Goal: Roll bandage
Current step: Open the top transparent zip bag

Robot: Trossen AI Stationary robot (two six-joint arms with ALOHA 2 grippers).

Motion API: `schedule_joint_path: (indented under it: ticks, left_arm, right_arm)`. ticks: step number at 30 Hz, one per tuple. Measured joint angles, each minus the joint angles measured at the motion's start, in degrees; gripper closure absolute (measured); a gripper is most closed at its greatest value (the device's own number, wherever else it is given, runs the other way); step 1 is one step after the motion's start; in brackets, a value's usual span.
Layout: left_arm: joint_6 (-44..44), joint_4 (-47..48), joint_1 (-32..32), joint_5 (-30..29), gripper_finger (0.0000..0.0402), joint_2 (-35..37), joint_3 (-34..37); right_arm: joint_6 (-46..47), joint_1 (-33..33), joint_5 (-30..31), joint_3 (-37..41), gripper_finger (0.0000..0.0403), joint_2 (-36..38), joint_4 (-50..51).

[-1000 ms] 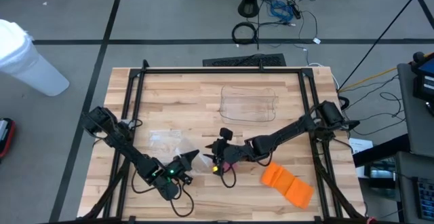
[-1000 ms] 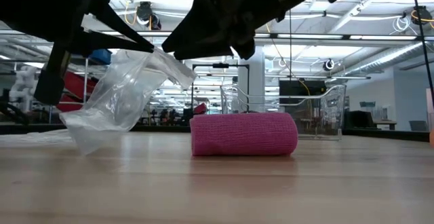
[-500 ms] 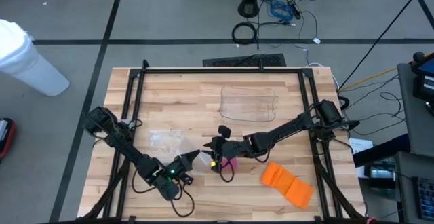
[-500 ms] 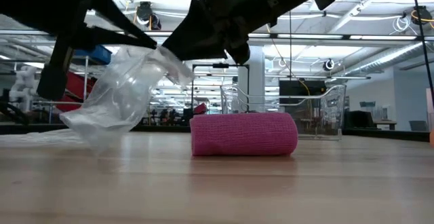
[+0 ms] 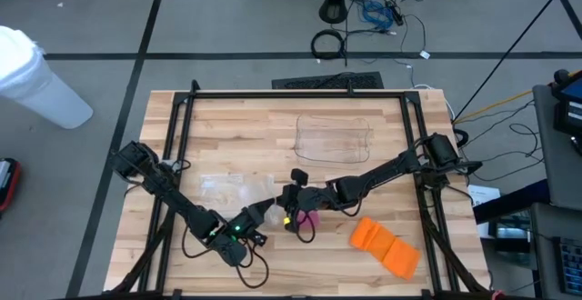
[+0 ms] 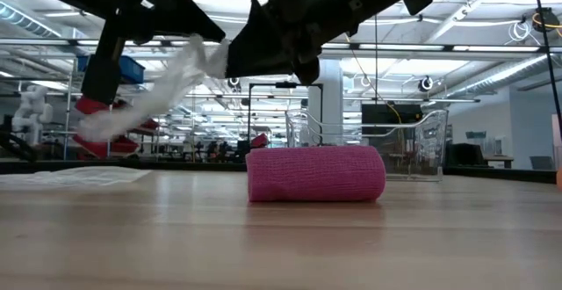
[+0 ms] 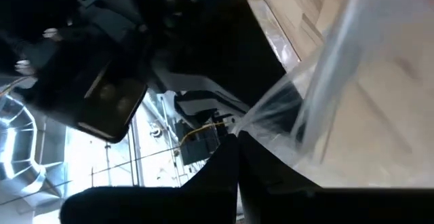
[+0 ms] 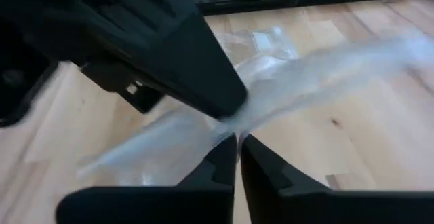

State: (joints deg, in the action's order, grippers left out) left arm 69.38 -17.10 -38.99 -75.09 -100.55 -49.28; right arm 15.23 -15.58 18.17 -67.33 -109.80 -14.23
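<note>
A clear plastic bag point(image 6: 149, 105) hangs in the air between my two grippers, clear of the table. My left gripper point(image 5: 265, 213) and my right gripper point(image 5: 283, 210) meet tip to tip near the table's front middle, both shut on the bag. The pink bandage roll point(image 6: 316, 174) lies on its side on the table just right of them, also seen from above as the pink roll point(image 5: 307, 218); no gripper touches it. My left gripper pinches a bunched edge of the bag point(image 7: 256, 123) between its two fingers, coming almost level from the table's left. The bag fans out past the fingers, off the table. My right gripper pinches the same gathered part of the bag point(image 8: 236, 123) between its fingertips, slanting down from the table's right, facing the left gripper's fingers point(image 8: 203, 81). The film streams away to either side of the pinch.
A flat clear wrapper point(image 5: 223, 186) lies on the table left of the grippers. A folded orange bandage point(image 5: 386, 245) lies at the front right. A clear open container point(image 5: 334, 138) stands behind, near the middle. The black frame point(image 5: 300, 94) runs around the table.
My right gripper has shut on the bag beside the left gripper's fingers. My left gripper has gone up and a little toward the right gripper. The bag, which sagged down to the table, is lifted clear and drawn out into a flatter strip. The pink roll has not moved.
</note>
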Motion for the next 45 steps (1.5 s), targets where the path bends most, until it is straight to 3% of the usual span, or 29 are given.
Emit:
schedule_joint_path:
  ticks: [5,11,16,21,22,27,37,41,45]
  left_arm:
    - [-1.7,0.0,-0.8,-1.6,0.0402,0.0,0.0]
    - [-9.7,0.1,-2.5,-1.7,0.0402,0.0,0.0]
    - [-21.4,-0.2,-3.2,-1.7,0.0402,0.0,0.0]
    - [-39.6,-2.7,-1.7,-1.2,0.0401,0.2,-0.1]
    - [-44.4,-2.7,-1.3,0.6,0.0401,0.6,-0.2]
    - [-60.8,-1.3,0.7,21.2,0.0373,4.0,-1.5]
    - [-65.2,5.0,6.5,25.9,0.0299,6.9,-4.8]
    - [-71.8,13.3,12.5,37.3,0.0273,6.9,-6.8]
    - [-73.5,13.9,17.3,50.8,0.0263,6.8,-6.8]
  right_arm:
    - [0.5,-0.5,7.9,0.0,0.0402,0.0,6.9]
    - [1.5,-1.6,16.9,0.0,0.0403,0.0,15.6]
    - [-4.1,-3.5,20.9,0.0,0.0403,0.0,16.0]
    - [-14.6,-6.5,29.7,0.0,0.0403,0.0,16.2]
    - [-16.7,-7.2,31.2,0.0,0.0403,0.0,16.2]
    - [-24.9,-9.4,32.7,0.0,0.0403,0.1,16.4]
    - [-30.3,-10.0,32.7,0.0,0.0403,0.1,22.2]
    - [-32.4,-10.2,32.8,0.0,0.0403,0.1,22.8]
    - [-32.2,-10.4,32.7,0.0,0.0403,0.1,22.9]
